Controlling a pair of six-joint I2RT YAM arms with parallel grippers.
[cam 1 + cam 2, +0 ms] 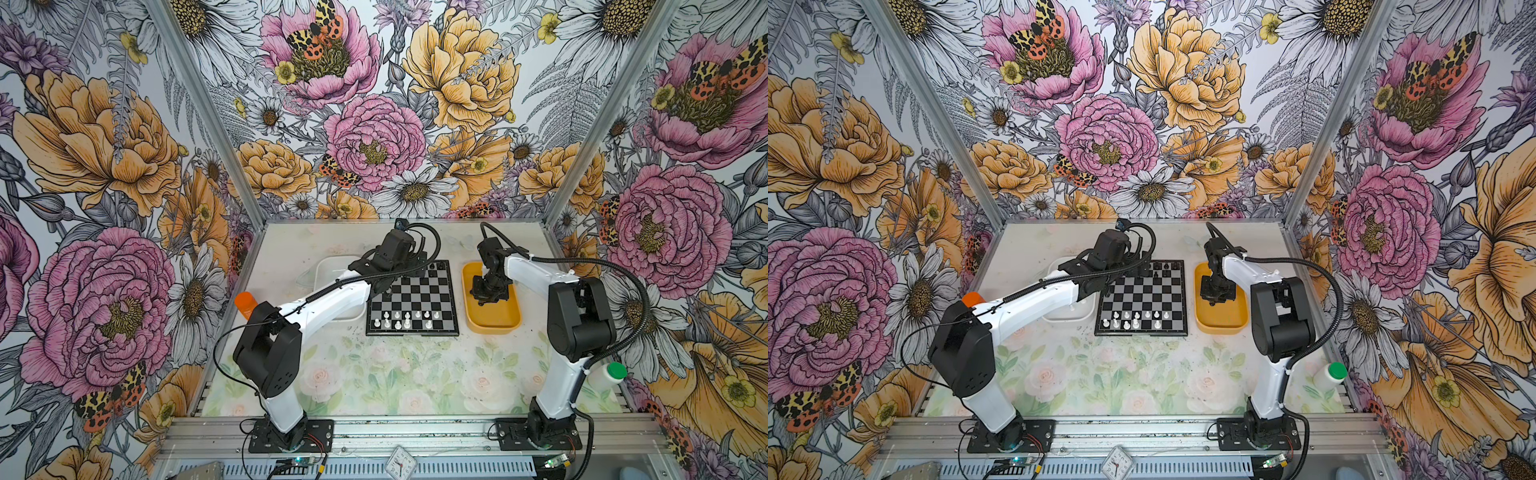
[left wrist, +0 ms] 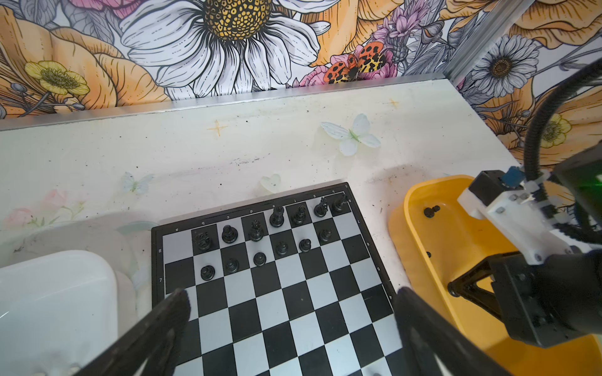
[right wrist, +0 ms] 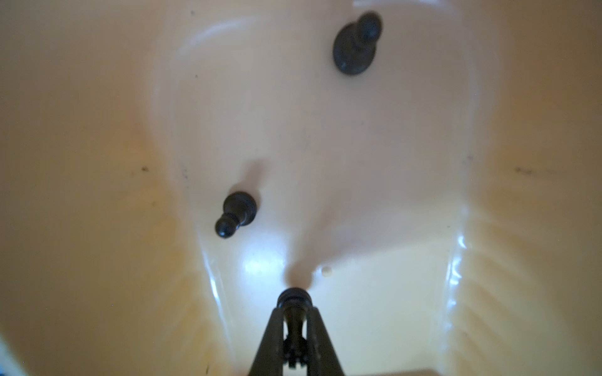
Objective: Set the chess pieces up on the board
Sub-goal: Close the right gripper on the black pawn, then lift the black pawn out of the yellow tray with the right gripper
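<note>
Currently the right gripper [image 3: 294,312] is down inside the yellow tray [image 1: 494,329], jaws pressed together on a black rook [image 3: 294,300]; the rook's round end sticks out just past the tips. I can't tell whether the rook touches the tray floor or is clear of it. Two black pawns lie on their sides on the tray floor, one near the tips [image 3: 236,213] and one further off towards the end wall [image 3: 356,44], well apart from each other. The left gripper [image 2: 293,306] hangs over the far left part of the board [image 1: 419,299], jaws spread wide with nothing between them; its fingers [image 2: 176,312] straddle most of the board's width in the left wrist view. The board sits mid-table between the white tray [image 1: 332,266] and the yellow tray, just beside both. The black pieces [image 2: 277,228] stand upright on the two far rows: seven taller figures in the end row and six pawns in the row in front. The white pieces [image 1: 407,320] stand in a loose cluster on the two near rows. In both top views the left arm crosses over the white tray and hides part of it.
</note>
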